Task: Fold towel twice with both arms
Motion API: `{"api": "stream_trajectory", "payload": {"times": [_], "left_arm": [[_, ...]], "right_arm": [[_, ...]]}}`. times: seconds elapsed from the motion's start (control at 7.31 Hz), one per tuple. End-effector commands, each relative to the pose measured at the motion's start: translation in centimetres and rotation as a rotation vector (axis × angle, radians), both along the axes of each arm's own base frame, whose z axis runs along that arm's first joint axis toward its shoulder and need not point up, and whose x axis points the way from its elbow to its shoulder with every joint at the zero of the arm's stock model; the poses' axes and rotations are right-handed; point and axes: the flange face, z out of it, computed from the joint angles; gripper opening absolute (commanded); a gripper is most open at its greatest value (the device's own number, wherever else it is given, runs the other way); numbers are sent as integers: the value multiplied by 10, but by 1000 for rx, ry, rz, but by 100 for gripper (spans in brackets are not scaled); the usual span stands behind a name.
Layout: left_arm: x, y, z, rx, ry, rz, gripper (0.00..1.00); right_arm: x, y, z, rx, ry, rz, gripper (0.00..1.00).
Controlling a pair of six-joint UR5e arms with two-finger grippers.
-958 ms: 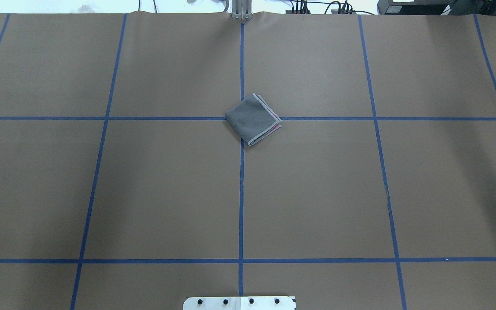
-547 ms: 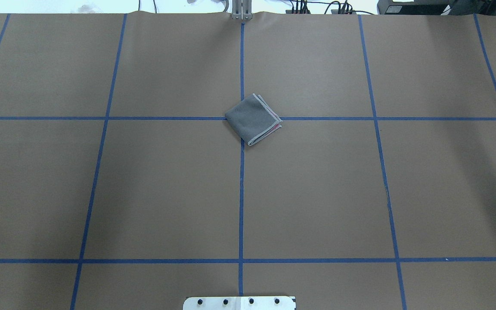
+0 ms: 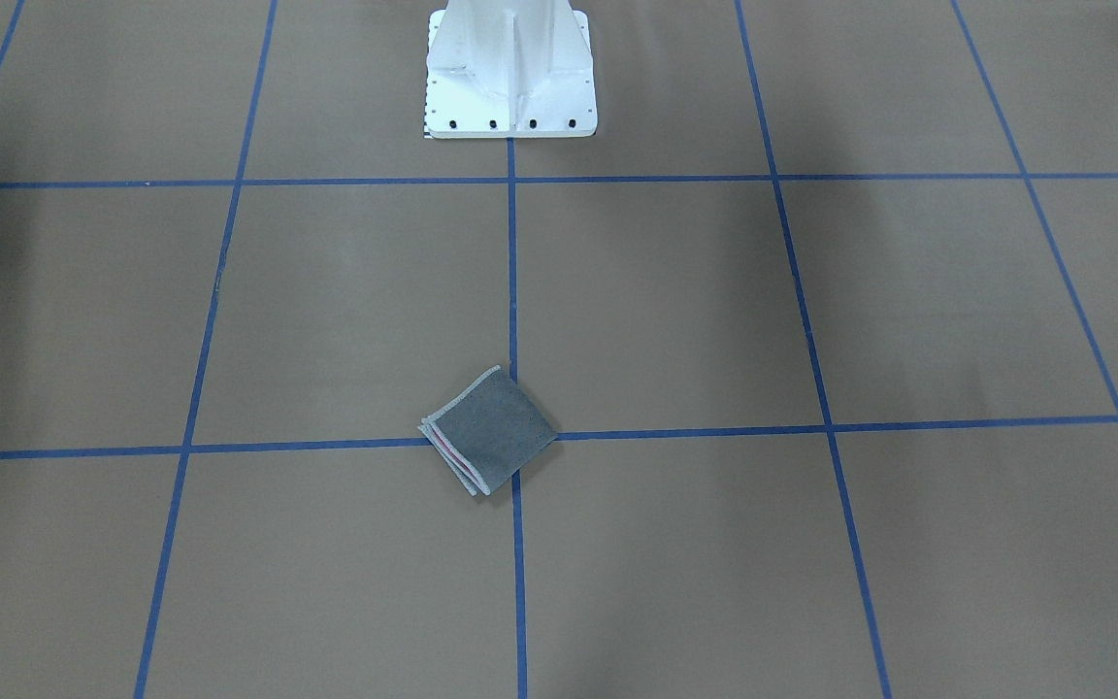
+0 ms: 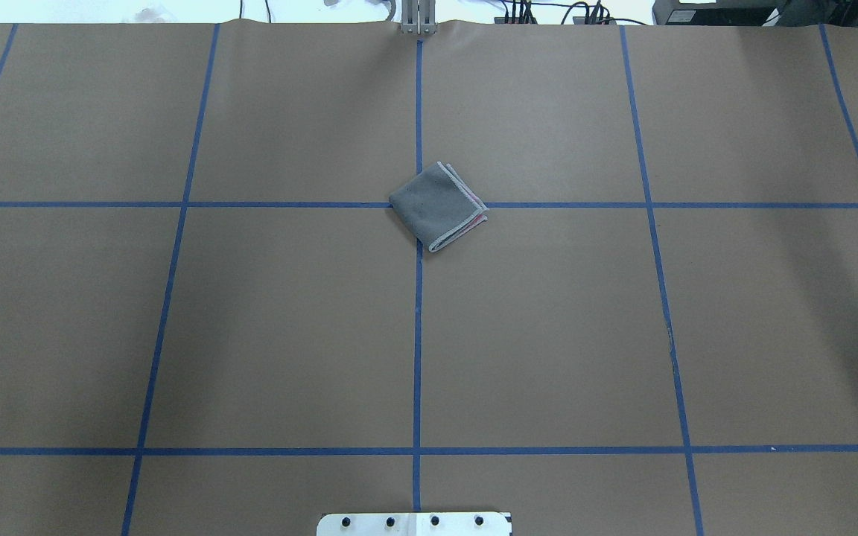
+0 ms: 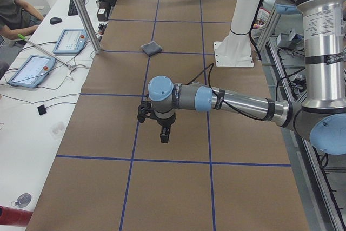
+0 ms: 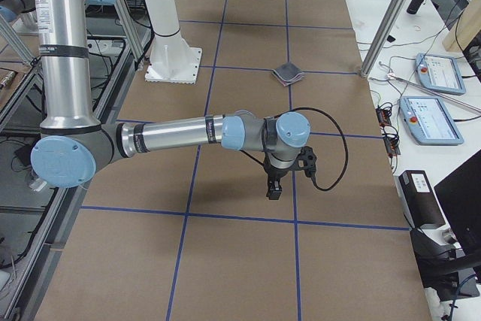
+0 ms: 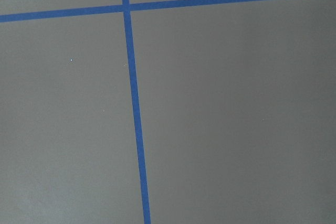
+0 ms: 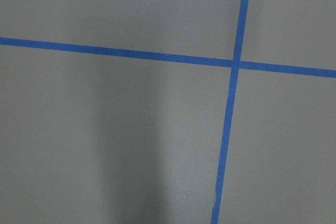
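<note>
We see the small grey terry towel with a pink inner face (image 4: pixel 436 206) at frame centre, quartered. Both folds look done; next we'd only park the arms. Left gripper (image 5: pixel 164 137) and right gripper (image 6: pixel 273 190) hang well apart from it; whether the jaws are parted or closed, we cannot tell.

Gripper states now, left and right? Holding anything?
Left gripper: cannot tell open or shut; not holding the folded grey terry towel with the light hem.
Right gripper: cannot tell either; not holding it.

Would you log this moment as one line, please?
towel: folded, grey up, unheld | left gripper: away | right gripper: away
</note>
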Motion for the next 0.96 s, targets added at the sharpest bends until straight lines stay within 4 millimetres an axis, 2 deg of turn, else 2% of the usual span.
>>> {"api": "stream_trajectory", "payload": {"times": [0.0, 0.41, 0.55, 0.68, 0.82], "left_arm": [[1, -7, -5, 13, 0, 0, 100], [1, -7, -10, 21, 1, 0, 100], [1, -7, -9, 19, 1, 0, 100], [1, -7, -9, 19, -1, 0, 100], [1, -7, -7, 16, -1, 0, 100]], "right_arm": [[0, 6, -4, 7, -4, 1, 100], [0, 5, 1, -2, -1, 1, 100], [1, 9, -12, 16, -10, 3, 100], [2, 26, -24, 30, -17, 5, 100], [2, 28, -24, 28, -17, 5, 100]]}}
